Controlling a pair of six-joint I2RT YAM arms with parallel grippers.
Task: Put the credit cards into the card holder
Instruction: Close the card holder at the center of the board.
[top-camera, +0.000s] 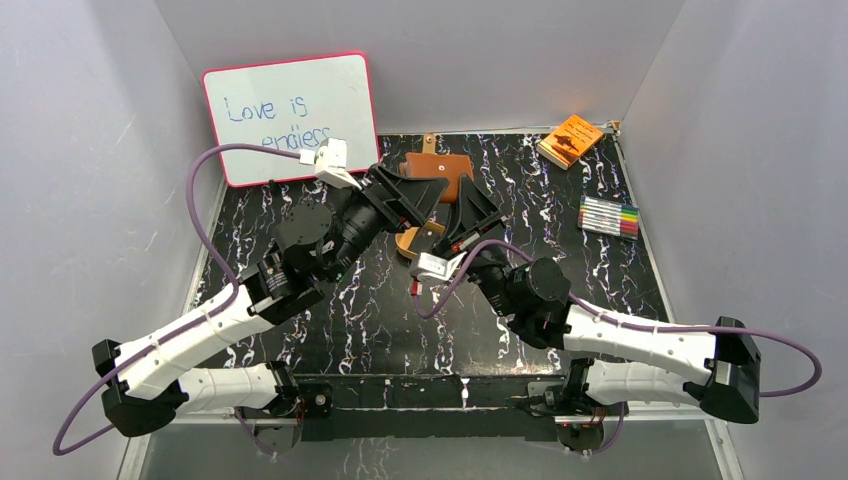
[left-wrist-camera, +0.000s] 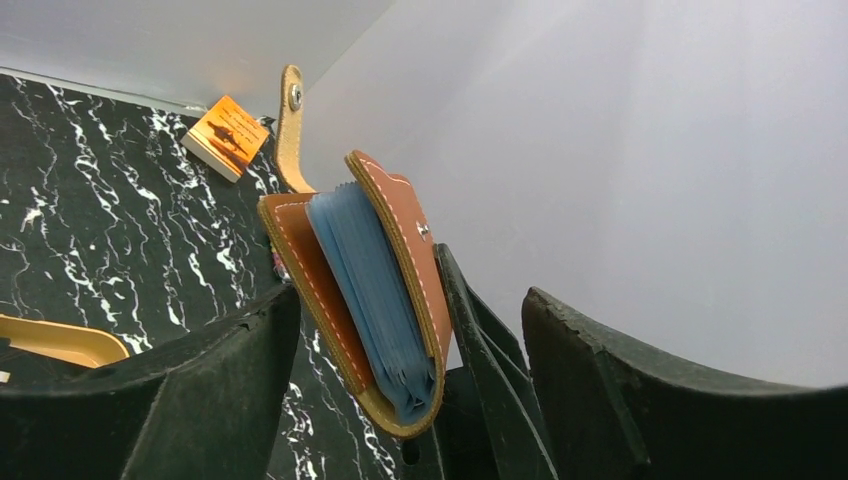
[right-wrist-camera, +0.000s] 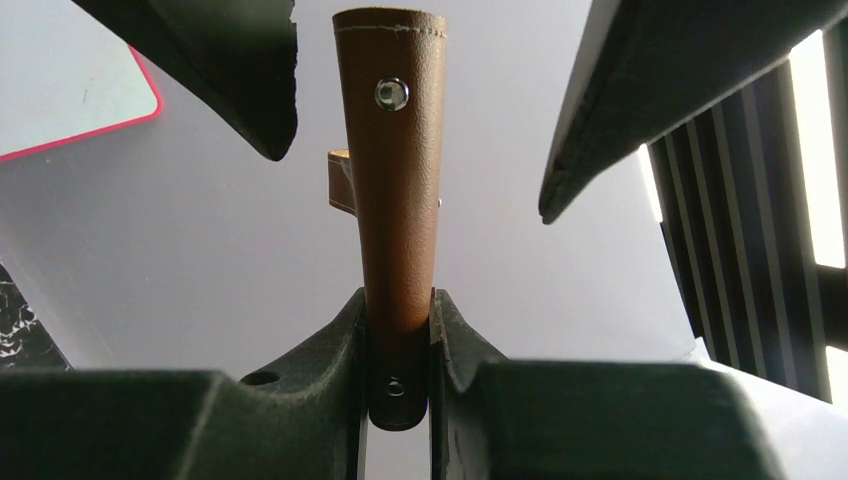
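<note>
Leather card holder (left-wrist-camera: 405, 240) light, floppy at hinge; held upright above worktop (top-camera: 560, 265), far centre. Right end effector (right-wrist-camera: 398, 310) clenched on both covers at spine end. Left end effector (left-wrist-camera: 410, 300) spread wide, grasping nothing. Likely best hold: stitched cover edge, clear of flimsy blue sleeves (left-wrist-camera: 370, 290).

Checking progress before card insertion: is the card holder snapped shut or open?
Open: the card holder has its strap tab sticking free, unsnapped, and it gapes, showing blue sleeves inside.

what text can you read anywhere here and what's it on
"Love is": whiteboard, top line, blue handwriting.
"endless": whiteboard, second line, partly hidden, so this reading is only likely.
Orange booklet: dark print, too small to read.
Marker pack: any labels are too small to read.
Card holder: no text visible.
</note>
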